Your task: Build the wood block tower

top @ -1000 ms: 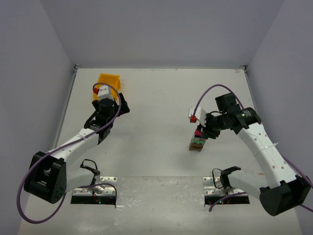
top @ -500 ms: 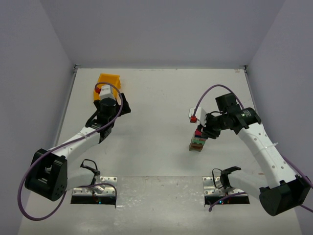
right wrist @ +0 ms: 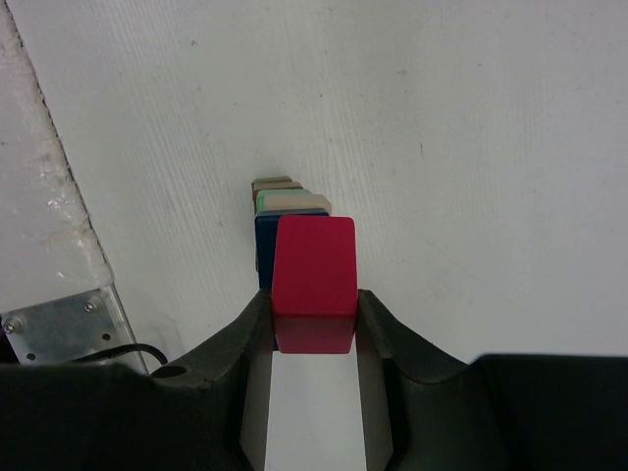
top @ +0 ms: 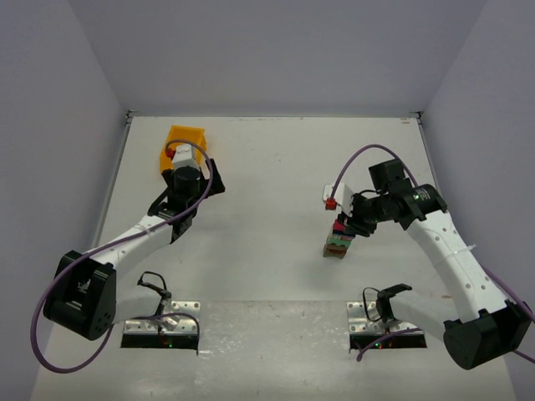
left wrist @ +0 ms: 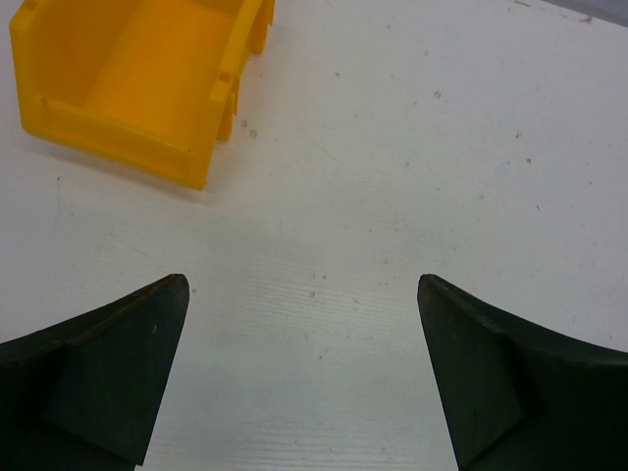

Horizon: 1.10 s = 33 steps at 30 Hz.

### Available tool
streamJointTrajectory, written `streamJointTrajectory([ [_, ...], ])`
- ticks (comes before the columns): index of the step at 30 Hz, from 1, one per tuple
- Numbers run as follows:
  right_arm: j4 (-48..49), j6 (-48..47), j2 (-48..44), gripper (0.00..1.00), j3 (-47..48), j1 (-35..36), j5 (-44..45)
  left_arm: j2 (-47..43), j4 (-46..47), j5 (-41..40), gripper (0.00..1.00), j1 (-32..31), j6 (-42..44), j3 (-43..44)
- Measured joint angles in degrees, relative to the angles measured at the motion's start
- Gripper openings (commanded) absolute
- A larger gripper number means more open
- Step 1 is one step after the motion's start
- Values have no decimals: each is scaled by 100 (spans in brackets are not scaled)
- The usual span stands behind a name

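Observation:
The tower stands right of the table's middle, a short stack with an olive-brown base, then green and red layers. In the right wrist view I look down on it: blue, cream, green and brown blocks show under a magenta-red roof-shaped block. My right gripper is shut on that magenta-red block, directly over the stack; whether the block rests on the stack is not visible. My left gripper hangs open over bare table at the far left, its dark fingers wide apart with nothing between them.
A yellow-orange plastic bin stands at the far left of the table, just beyond my left gripper, and looks empty inside. Grey walls close the table on three sides. Two metal base plates with cables sit at the near edge.
The left arm has hardly moved. The right arm and the tower have not moved.

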Motion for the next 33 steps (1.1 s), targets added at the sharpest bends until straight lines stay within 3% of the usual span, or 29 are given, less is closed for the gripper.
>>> streamJointTrajectory([
  [33, -46, -202, -71, 30, -79, -49, -203, 270, -4, -175, 100, -150, 94, 157],
])
